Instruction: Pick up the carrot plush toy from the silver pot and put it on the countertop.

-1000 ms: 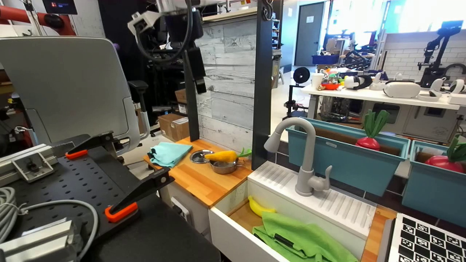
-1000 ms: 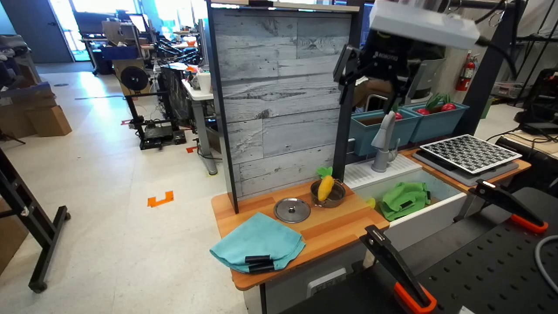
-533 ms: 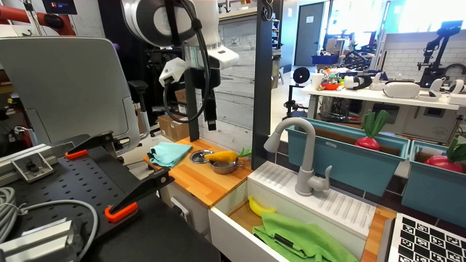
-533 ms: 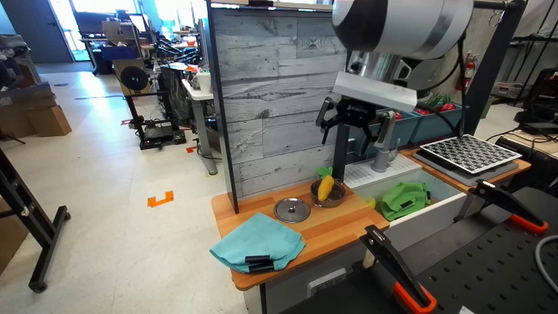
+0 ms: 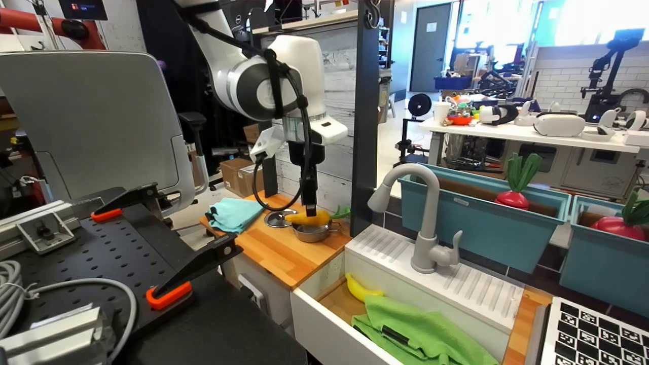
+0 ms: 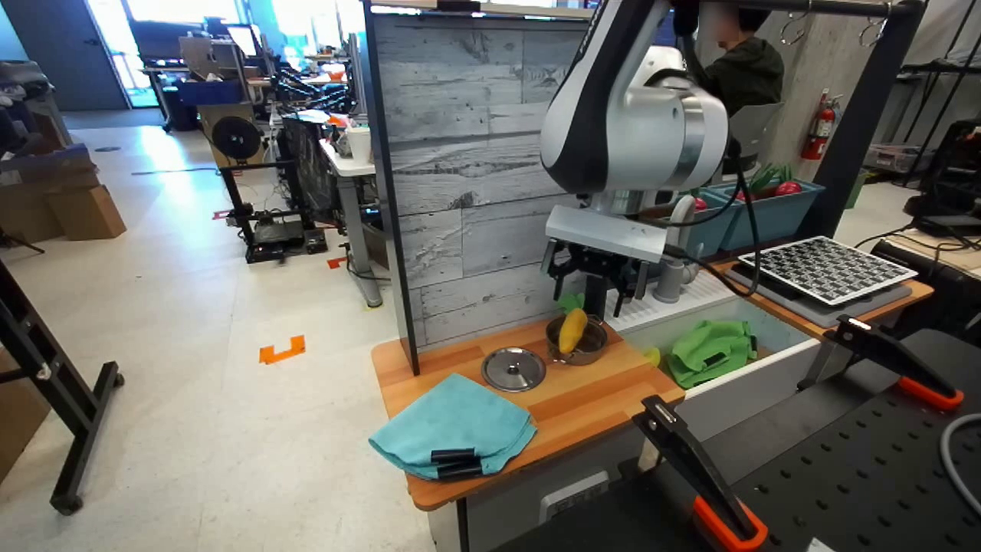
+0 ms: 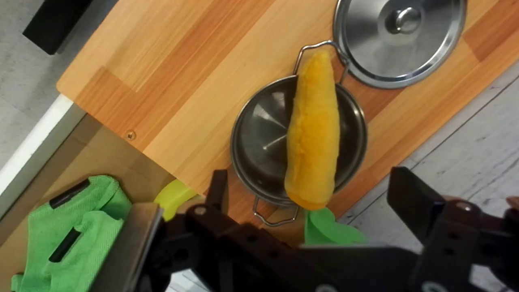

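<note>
Below our wide-spread Robotiq gripper (image 6: pixel 587 306) we saw the carrot plush toy (image 7: pixel 312 134) lying across the silver pot (image 7: pixel 258 138).

Wooden countertop (image 6: pixel 582 410) under 1 silver pot (image 7: pixel 261 138), 1 turquoise cloth (image 6: pixel 456 422) and, between them, 1 metal lid (image 6: pixel 512 376).

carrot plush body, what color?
The carrot plush body is yellow-orange; it shows best in the wrist view.

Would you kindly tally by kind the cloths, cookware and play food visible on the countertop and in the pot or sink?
Cloths: 2 (teal cloth, green cloth)
Cookware: 2 (silver pot, lid)
Play food: 2 (carrot plush toy, banana)
Total: 6
</note>
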`<state>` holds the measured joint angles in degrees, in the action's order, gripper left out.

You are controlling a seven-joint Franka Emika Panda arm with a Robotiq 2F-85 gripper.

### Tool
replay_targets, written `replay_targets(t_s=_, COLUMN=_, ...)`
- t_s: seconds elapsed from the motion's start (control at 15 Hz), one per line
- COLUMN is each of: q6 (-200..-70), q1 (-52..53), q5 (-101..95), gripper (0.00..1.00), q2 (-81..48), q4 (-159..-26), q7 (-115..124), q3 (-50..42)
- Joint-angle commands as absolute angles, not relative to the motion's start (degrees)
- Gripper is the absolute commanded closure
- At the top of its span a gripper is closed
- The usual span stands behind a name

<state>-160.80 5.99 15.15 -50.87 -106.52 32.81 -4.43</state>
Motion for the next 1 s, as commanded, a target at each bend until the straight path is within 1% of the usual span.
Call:
replay_targets(t_s=0.0, q6=-156.2, q1=8.66, q5=14.99, gripper=0.0, q2=-56.35, q4=-98.79, q7=36.54, q3=-7.42)
replay_targets(t_s=0.27, q6=-152.29, q1=8.71, q5=14.46, gripper=0.0, q2=-59.41, q4=-94.01, q7=38.45, q3=-7.61)
replay_targets(t_s=0.33, q6=-151.47, q1=8.6, q5=14.34, gripper=0.19, q2=-59.93, q4=-93.0, q7=38.65, q3=-7.52)
replay_targets(t_s=0.53, q6=-149.54, q1=8.51, q5=13.81, gripper=0.42, q2=-60.85, q4=-90.85, q7=38.68, q3=-7.54)
replay_targets(t_s=0.6, q6=-149.06, q1=8.18, q5=13.94, gripper=0.51, q2=-60.96, q4=-90.34, q7=38.44, q3=-7.27)
replay_targets(t_s=0.93, q6=-149.44, q1=7.57, q5=14.1, gripper=0.88, q2=-60.24, q4=-90.39, q7=37.29, q3=-6.64)
